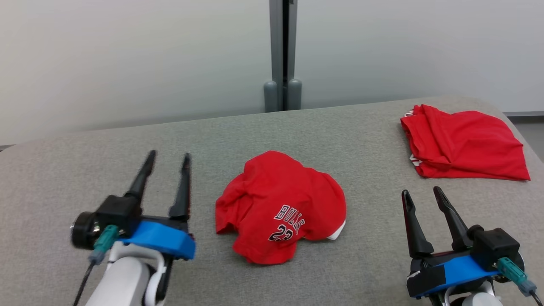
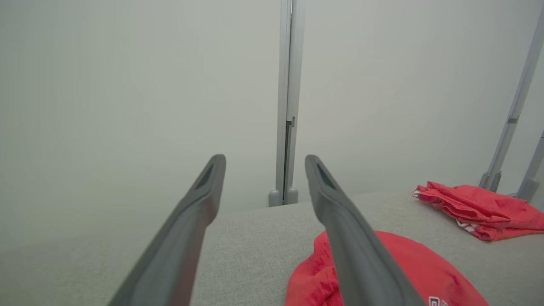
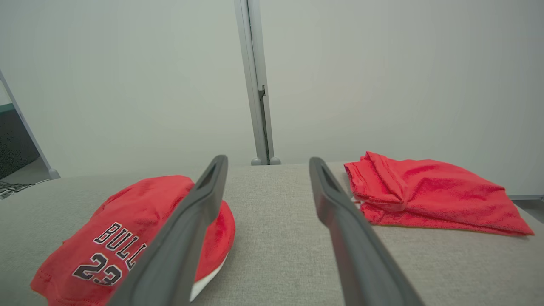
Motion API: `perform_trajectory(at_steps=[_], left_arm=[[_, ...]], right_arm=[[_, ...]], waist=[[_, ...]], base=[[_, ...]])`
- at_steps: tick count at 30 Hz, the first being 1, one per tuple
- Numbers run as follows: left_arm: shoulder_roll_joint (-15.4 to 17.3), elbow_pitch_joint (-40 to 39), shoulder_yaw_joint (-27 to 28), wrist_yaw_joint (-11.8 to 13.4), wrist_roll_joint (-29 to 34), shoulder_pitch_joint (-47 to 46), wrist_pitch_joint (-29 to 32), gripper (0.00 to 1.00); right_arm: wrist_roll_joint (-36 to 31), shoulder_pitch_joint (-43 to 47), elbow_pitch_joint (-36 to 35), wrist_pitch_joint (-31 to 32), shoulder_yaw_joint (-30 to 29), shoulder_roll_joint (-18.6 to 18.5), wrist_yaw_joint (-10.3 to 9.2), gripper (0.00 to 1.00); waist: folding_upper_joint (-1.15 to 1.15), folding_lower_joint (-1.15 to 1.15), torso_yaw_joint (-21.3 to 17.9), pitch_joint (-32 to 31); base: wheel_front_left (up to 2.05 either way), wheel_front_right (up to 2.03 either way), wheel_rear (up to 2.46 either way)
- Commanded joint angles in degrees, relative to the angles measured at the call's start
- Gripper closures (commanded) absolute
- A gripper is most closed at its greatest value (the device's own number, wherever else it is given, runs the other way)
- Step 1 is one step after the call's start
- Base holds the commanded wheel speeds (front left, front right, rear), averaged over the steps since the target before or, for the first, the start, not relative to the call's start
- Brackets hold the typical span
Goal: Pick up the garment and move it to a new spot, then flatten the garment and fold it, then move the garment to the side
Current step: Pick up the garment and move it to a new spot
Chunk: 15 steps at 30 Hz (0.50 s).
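Garment (image 1: pixel 278 204), red and crumpled, lies mid-way on our grey fabric table (image 1: pixel 361 140) in the head view, with a pale wall (image 1: pixel 127 55) behind. Our left gripper (image 1: pixel 168 155) and right gripper (image 1: pixel 421 191) are spread, holding nothing.

Left wrist view: our fingers (image 2: pixel 199 204) gape, touching nothing.

Right wrist view: our fingers are apart, with the garment at left and a folded red cloth (image 3: pixel 429 191) at right.

Head looks down; low wrist views share the jersey (image 1: pixel 278 204).
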Motion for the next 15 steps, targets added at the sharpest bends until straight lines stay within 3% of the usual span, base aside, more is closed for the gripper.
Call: perform_trajectory(at_steps=[1, 5, 15], left_arm=[[0.4, -0.6, 0.8, 0.3, 0.5, 1.3, -0.2, 0.00], [1.0, -4.6, 6.0, 1.1, 2.9, 6.1, -0.3, 0.00], [0.4, -7.1, 12.9, -0.8, 6.5, 16.6, -0.3, 0.00]], right_arm=[[-0.2, 0.5, -0.2, 0.1, 0.0, -0.1, 0.00, 0.00], [0.1, 1.7, -0.4, 0.1, -0.9, 0.0, 0.00, 0.00], [0.0, 3.4, -0.8, 1.0, -1.2, 0.0, 0.00, 0.00]], waist=[[0.00, 0.00, 0.3, 0.1], [0.00, 0.00, 2.1, -0.4], [0.00, 0.00, 5.1, -1.4]], base=[[0.00, 0.00, 0.00], [0.00, 0.00, 0.00], [0.00, 0.00, 0.00]])
